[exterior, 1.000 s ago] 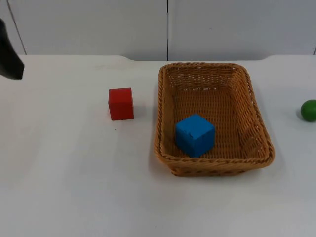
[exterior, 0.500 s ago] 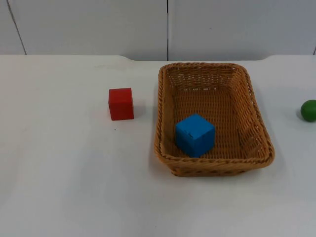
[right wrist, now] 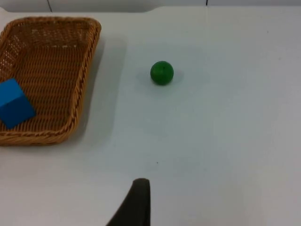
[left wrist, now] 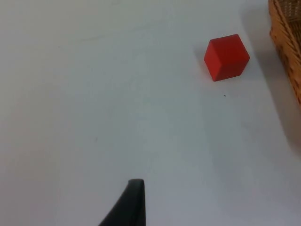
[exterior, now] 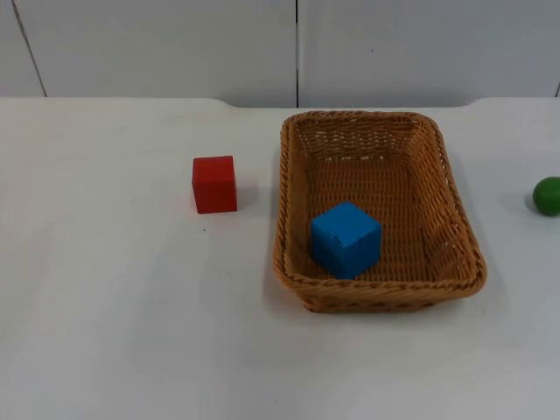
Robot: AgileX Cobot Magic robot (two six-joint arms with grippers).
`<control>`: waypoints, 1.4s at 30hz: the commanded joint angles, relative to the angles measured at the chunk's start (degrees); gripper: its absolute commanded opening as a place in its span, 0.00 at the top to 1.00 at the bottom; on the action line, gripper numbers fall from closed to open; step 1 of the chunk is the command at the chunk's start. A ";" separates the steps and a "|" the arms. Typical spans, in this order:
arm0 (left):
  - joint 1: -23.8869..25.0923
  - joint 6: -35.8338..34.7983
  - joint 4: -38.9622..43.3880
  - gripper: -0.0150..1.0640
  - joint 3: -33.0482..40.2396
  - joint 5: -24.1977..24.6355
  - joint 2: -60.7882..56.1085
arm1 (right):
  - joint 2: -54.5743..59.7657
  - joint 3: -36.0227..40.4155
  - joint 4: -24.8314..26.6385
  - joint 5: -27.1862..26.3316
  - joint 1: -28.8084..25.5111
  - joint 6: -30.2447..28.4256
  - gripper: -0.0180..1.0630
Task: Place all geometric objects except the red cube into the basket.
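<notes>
Left gripper (left wrist: 136, 197): above bare table (exterior: 114, 332), can't tell if it's clenched or not
Right gripper (right wrist: 138, 197): same deal, over the table
Blue cube (exterior: 345, 239): inside the basket (exterior: 285, 210)
Green ball (exterior: 548, 195): on the table, right of the basket, well apart
Red cube (exterior: 214, 184): left of the basket

A laboratory or test bench for robot handling is suggested. A plain white table top (exterior: 131, 332) is seen, closed off at the back by a grey partition wall (exterior: 175, 44) made of flat panels with thin vertical seams. No household furnishings are set on the surface; a few simple practice props are laid out on it: a woven brown wicker basket (exterior: 455, 210), a red cube (exterior: 214, 184), a blue cube (exterior: 346, 238) and a small green ball (exterior: 548, 195).
</notes>
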 commanded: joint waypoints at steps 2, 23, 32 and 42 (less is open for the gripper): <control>0.21 0.10 0.45 0.01 0.19 -0.32 -0.39 | 7.75 -2.37 0.00 -4.61 -0.28 2.11 0.17; 0.21 0.10 0.34 0.01 0.19 -0.37 -0.39 | 85.98 -36.36 1.53 -17.57 -0.28 -1.29 0.17; 0.21 0.10 0.34 0.01 0.19 -1.05 -0.39 | 103.94 -49.23 0.99 -22.30 2.42 -3.35 0.17; 0.21 0.10 0.34 0.01 0.19 -1.17 -0.39 | 114.44 -50.25 -0.04 -30.69 2.42 -3.08 0.17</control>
